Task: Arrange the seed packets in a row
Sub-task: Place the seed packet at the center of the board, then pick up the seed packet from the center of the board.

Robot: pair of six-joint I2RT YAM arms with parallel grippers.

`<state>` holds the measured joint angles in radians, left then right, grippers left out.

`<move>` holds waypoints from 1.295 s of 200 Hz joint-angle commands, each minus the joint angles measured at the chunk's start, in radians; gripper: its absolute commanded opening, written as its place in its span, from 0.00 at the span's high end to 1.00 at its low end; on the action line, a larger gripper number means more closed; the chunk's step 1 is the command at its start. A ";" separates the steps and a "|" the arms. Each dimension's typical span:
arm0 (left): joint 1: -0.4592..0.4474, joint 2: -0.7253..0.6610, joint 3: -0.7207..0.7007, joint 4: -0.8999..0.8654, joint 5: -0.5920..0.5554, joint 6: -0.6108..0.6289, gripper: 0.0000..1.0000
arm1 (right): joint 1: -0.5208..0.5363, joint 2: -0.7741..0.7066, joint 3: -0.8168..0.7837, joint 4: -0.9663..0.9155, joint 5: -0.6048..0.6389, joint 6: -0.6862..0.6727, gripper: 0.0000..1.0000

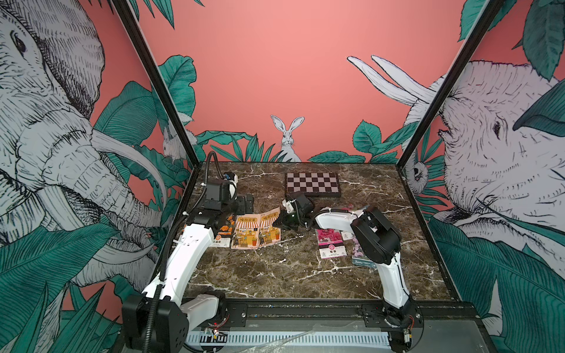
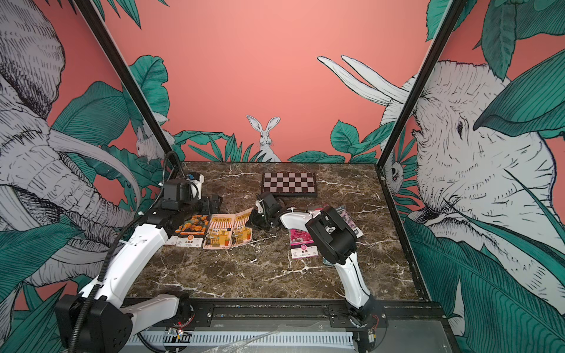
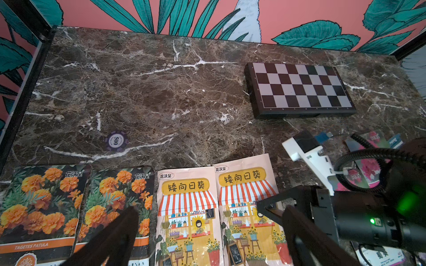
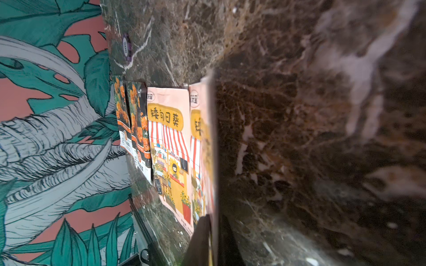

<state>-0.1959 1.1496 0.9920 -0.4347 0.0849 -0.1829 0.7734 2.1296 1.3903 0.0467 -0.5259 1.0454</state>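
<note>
Both top views look down from six o'clock toward twelve over the whole worktop (image 1: pixel 275 275). Left wrist view faces twelve, right wrist view nine, close; both show shop packets (image 3: pixel 186 214).

Dim even light, right wrist view blurred, perhaps motion
</note>
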 commanded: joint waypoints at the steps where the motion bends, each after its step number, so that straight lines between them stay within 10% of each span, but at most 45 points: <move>1: 0.008 -0.020 -0.015 0.021 0.006 0.009 0.01 | 0.007 -0.014 0.023 -0.024 0.028 -0.001 0.71; 146: 0.041 -0.045 -0.019 0.017 -0.040 -0.076 0.01 | -0.021 -0.348 -0.086 -0.364 0.337 -0.192 0.29; 200: 0.090 -0.016 -0.020 0.057 0.105 -0.143 0.01 | -0.083 -0.642 -0.292 -0.527 0.701 -0.250 0.16; 259: 0.089 0.149 0.009 0.114 0.337 -0.213 0.03 | -0.163 -0.800 -0.464 -0.595 0.762 -0.243 0.16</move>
<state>-0.1085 1.2415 0.9806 -0.3576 0.2859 -0.3424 0.6327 1.3705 0.9768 -0.4988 0.1806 0.8005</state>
